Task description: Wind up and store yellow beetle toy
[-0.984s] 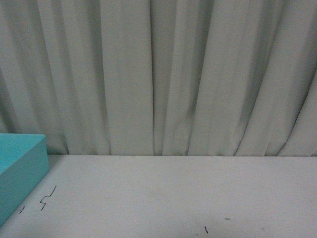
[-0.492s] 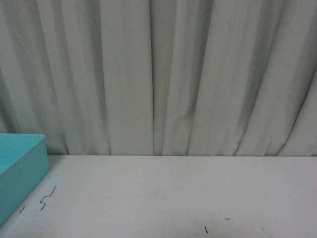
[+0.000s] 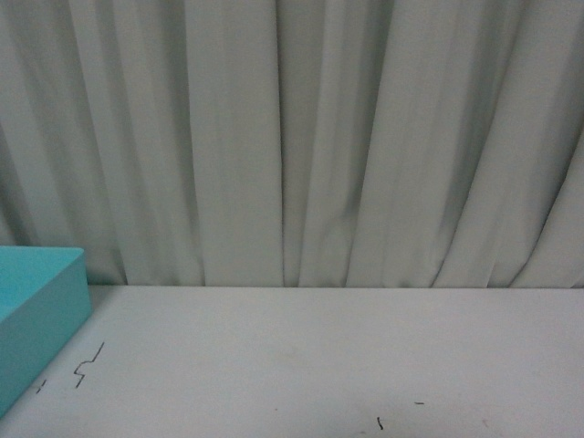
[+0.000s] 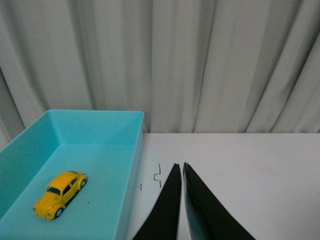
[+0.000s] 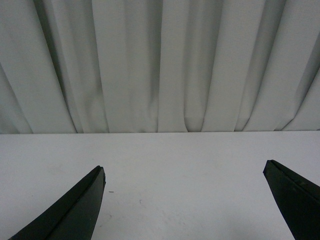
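The yellow beetle toy (image 4: 60, 194) sits on its wheels on the floor of the turquoise bin (image 4: 131, 165), apart from the walls. In the left wrist view the left end effector (image 4: 180, 167) is clenched, its two dark fingers (image 4: 167, 210) pressed together with only a slit between them and nothing held. It hangs over the white counter (image 4: 250, 170) just beside the bin's outer wall, with the toy off to that side, inside the bin. A small black squiggle (image 4: 157, 175) marks the counter just ahead of the fingertips. The right end effector (image 5: 185, 172) is released, its fingers spread wide over bare counter, facing the pleated grey curtain (image 5: 160, 65). The front view shows only a corner of the bin, the counter and the curtain.
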Motion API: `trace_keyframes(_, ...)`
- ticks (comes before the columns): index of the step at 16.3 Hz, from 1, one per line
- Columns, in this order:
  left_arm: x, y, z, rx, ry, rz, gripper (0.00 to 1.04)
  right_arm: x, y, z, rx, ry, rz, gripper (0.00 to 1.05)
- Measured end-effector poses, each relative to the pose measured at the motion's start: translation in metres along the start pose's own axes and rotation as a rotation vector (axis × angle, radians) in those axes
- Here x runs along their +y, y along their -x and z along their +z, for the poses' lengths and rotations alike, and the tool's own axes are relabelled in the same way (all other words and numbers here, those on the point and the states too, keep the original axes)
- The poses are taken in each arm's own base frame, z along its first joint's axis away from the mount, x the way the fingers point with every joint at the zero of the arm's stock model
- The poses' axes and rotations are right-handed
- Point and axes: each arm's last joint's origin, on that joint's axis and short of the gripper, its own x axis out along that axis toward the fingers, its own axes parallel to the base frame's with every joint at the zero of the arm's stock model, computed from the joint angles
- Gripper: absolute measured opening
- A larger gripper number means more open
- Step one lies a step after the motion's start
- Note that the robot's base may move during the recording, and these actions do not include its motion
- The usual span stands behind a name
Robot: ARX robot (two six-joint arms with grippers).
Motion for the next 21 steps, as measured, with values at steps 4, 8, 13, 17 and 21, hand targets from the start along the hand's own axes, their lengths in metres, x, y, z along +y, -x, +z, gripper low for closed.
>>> trace_keyframes(4, 0.0, 0.0, 0.0, 0.0, 0.0, -0.001, 0.58, 0.0, 0.0, 0.0, 0.0, 0.0, 0.0, 0.98)
trace_keyframes(8, 0.0, 0.0, 0.0, 0.0, 0.0, -0.001, 0.94, 0.0, 0.0, 0.0, 0.0, 0.0, 0.0, 0.98)
trace_keyframes(13, 0.0, 0.0, 0.0, 0.0, 0.0, -0.001, 0.98, 0.0, 0.0, 0.0001, -0.001, 0.0, 0.0, 0.98)
trace_keyframes(17, 0.0, 0.0, -0.0003, 0.003, 0.0, -0.001, 0.98, 0.0, 0.0, -0.0001, 0.001, 0.0, 0.0, 0.98)
trace_keyframes(21, 0.0, 0.0, 0.0001, -0.001, 0.0, -0.001, 0.98, 0.0, 0.0, 0.0, 0.0, 0.0, 0.0, 0.98)
